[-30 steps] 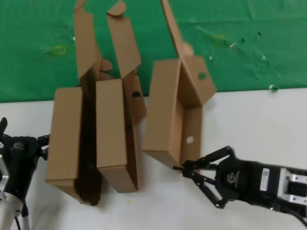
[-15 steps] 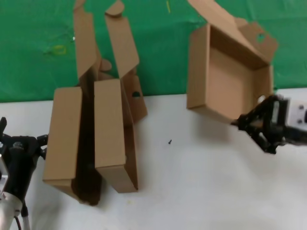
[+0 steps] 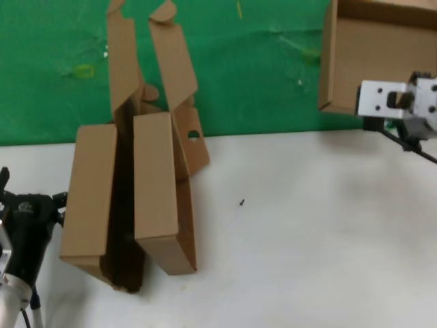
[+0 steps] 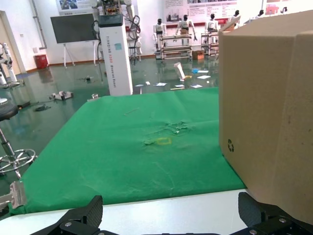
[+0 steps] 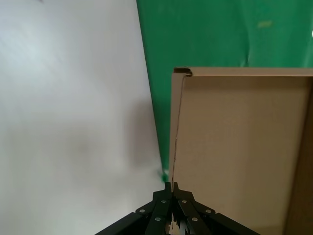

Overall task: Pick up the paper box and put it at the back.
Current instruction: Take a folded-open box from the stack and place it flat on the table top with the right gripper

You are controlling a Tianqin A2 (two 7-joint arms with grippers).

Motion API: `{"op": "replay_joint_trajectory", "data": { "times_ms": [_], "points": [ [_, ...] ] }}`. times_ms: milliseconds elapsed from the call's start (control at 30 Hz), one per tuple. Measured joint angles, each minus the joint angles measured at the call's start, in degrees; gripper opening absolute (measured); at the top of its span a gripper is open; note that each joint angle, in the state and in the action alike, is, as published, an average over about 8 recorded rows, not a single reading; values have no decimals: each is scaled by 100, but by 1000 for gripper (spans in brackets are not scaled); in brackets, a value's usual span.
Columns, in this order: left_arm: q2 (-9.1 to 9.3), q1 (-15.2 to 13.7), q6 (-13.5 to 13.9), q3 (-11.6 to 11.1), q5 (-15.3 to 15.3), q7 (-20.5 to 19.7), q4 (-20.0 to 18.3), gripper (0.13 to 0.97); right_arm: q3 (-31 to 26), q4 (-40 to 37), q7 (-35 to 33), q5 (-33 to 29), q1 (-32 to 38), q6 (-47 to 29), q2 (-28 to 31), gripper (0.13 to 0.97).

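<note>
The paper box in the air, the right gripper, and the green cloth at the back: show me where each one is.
paper box (image 3: 375,58): head view, on its brown inner panel.
right gripper (image 5: 172,188): right wrist view, between its fingertips, shut on the box wall's edge.
green cloth (image 3: 259,68): head view, on a bare stretch behind the white tabletop.

Two open cardboard boxes (image 3: 130,198) lean side by side on white counter (image 3: 307,239); tiny dark speck (image 3: 242,202) nearby.

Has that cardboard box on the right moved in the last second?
Yes. The paper box, gripped by the right tool, went from the white tabletop up and rightward, now over the green cloth.
</note>
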Motion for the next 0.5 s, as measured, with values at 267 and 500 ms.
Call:
{"op": "replay_joint_trajectory", "data": {
  "times_ms": [267, 500],
  "points": [
    [0, 0, 0, 0, 0, 0, 0, 966, -1115, -1490, -44, -663, 699, 39, -830, 149],
    [0, 0, 0, 0, 0, 0, 0, 966, -962, -2922, -594, -1504, 423, 770, -1749, 149]
  ]
}}
